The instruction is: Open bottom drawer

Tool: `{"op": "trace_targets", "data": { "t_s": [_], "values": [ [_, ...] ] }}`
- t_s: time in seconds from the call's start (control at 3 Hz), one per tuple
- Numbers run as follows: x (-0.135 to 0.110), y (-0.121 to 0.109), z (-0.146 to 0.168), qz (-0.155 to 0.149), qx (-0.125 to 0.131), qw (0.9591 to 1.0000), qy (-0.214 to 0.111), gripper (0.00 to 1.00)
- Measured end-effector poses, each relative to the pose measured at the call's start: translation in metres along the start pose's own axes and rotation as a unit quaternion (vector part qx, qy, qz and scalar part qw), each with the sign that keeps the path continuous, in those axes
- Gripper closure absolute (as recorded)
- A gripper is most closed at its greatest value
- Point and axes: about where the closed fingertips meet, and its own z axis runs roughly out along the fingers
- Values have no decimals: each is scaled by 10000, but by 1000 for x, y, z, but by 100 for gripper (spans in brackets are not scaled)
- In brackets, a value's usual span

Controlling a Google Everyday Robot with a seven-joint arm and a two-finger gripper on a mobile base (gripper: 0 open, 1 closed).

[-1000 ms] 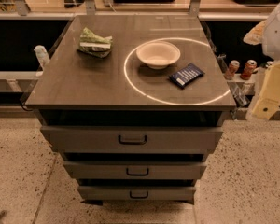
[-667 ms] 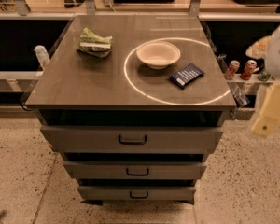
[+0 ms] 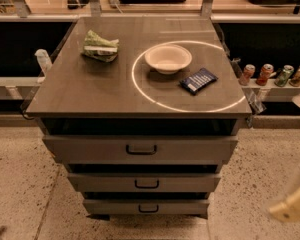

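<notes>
Bottom drawer point(image 3: 110, 207) appears shut, its loop handle point(image 3: 148, 209) untouched; gripper point(image 3: 290, 208) is seen low at right, well apart from it, state cannot be told.

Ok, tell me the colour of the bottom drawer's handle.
Black handle on the grey bottom drawer, clearest in camera view. The gripper is at lower right, apart.

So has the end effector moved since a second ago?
Yes. The end effector dropped a little and moved sideways, still higher than the cabinet top, off its right side.
</notes>
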Motion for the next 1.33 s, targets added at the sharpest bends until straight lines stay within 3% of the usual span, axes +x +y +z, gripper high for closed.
{"op": "trace_targets", "data": {
  "t_s": [0.33, 0.67, 1.0, 1.33],
  "values": [
    [23, 13, 8, 540, 157, 9983, -164, 0],
    [23, 13, 8, 542, 156, 9983, -164, 0],
    [48, 22, 40, 857, -66, 9962, -111, 0],
    [100, 51, 101, 1682, -345, 9851, -48, 0]
  ]
}}
